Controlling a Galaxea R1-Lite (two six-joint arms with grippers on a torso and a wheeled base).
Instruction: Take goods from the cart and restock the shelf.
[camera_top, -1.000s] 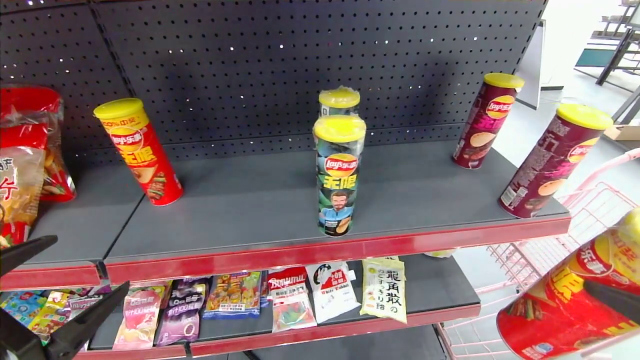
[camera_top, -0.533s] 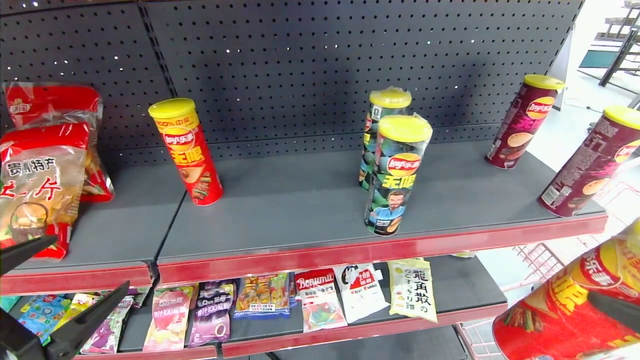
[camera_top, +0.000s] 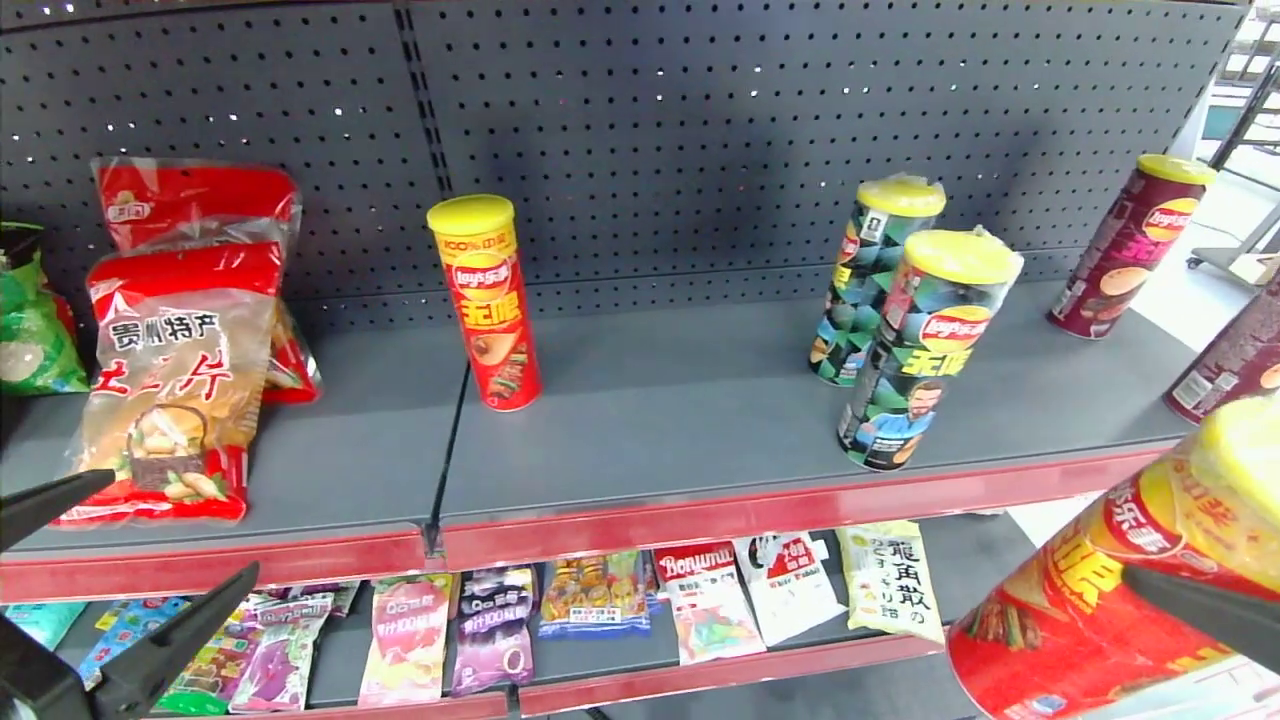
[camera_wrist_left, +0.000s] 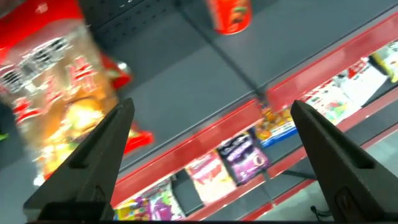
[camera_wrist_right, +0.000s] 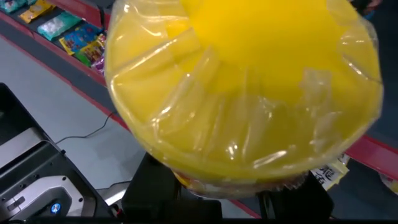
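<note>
The whole robot has moved left along the shelf (camera_top: 700, 400), so restocking stands midway: the right hand (camera_top: 1190, 605) stays clenched on a red can (camera_top: 1070, 600) low off the shelf's right front, not yet placed, while the left hand (camera_wrist_left: 211, 104) hangs released and empty.

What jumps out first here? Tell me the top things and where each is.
A big red chip can with a yellow lid looms at the lower right, tilted, held in the right gripper. On the grey shelf stand a matching red can near the middle and two green patterned cans to its right. The left gripper hangs open at the lower left, before the snack bags.
</note>
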